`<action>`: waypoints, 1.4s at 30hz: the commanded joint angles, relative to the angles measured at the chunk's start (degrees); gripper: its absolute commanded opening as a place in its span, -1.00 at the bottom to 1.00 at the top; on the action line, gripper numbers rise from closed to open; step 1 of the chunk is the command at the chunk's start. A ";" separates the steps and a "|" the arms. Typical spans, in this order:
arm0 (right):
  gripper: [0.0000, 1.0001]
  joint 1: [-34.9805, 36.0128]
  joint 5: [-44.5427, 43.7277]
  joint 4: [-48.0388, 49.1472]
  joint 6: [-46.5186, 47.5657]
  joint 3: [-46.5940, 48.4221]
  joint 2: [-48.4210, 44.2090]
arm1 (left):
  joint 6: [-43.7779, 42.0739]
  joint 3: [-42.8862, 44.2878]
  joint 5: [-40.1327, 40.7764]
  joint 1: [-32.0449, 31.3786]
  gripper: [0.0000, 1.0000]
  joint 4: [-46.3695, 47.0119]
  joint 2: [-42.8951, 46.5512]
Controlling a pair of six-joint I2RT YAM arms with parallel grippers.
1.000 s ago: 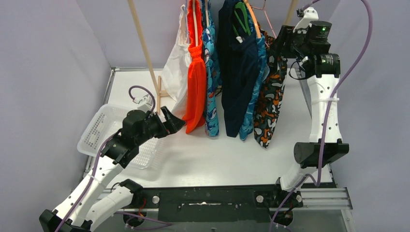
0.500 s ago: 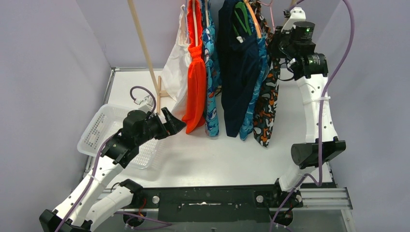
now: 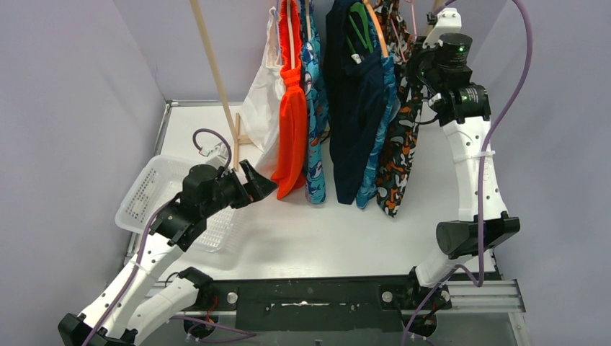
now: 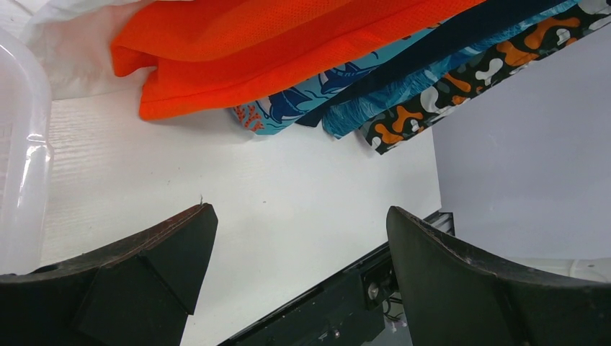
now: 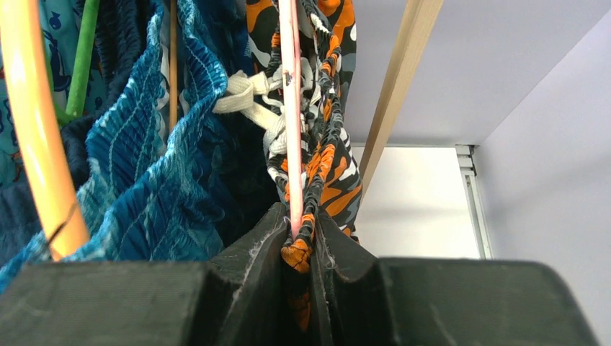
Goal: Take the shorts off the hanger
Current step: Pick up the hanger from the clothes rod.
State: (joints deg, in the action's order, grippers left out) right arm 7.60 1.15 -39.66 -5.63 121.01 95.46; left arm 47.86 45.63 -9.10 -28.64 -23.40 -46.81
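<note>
Several shorts hang in a row on hangers: bright orange [image 3: 292, 122], teal shark print [image 3: 315, 108], navy [image 3: 357, 94], blue patterned [image 3: 375, 173] and orange-black-white camouflage [image 3: 400, 151]. High at the rack, my right gripper [image 3: 418, 65] is shut on the waistband of the camouflage shorts [image 5: 331, 166], with the thin pink hanger [image 5: 290, 108] pinched in the same grip [image 5: 301, 216]. My left gripper [image 3: 259, 180] hovers low, just left of the orange shorts' hem [image 4: 216, 79]. It is open [image 4: 295, 216] with nothing between its fingers.
A white mesh basket [image 3: 144, 194] sits on the table under the left arm. A white garment hangs left of the orange shorts. Slanted wooden rack poles [image 3: 212, 65] [image 5: 396, 86] frame the clothes. An orange hanger [image 5: 32, 130] and a green hanger [image 5: 83, 58] hold neighbouring shorts.
My right gripper stayed at the camouflage shorts' top and shut on the waistband and pink hanger. The shorts shifted slightly left. The left arm stayed still.
</note>
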 commanded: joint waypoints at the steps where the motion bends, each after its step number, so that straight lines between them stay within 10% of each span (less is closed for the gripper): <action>1: -1.00 0.41 -2.37 9.94 0.67 -1.75 -7.98 | 0.39 1.08 2.06 0.43 0.79 1.42 2.21; 14: -1.00 0.45 -4.09 5.61 -1.50 -15.65 -17.91 | 1.71 0.42 3.79 0.47 0.79 0.19 4.91; 26: -1.00 0.40 -0.59 -11.48 -17.39 -48.10 -43.56 | 4.88 -3.19 3.80 0.77 0.80 -1.76 8.02; 42: -1.00 0.40 12.84 -39.38 -21.83 -38.49 -51.09 | 3.92 -2.02 -2.99 0.87 0.80 2.86 2.95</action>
State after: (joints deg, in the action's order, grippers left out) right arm 7.66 9.37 -71.96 -26.59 76.05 45.84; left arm 52.23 41.50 -9.58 -28.01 -25.36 -44.10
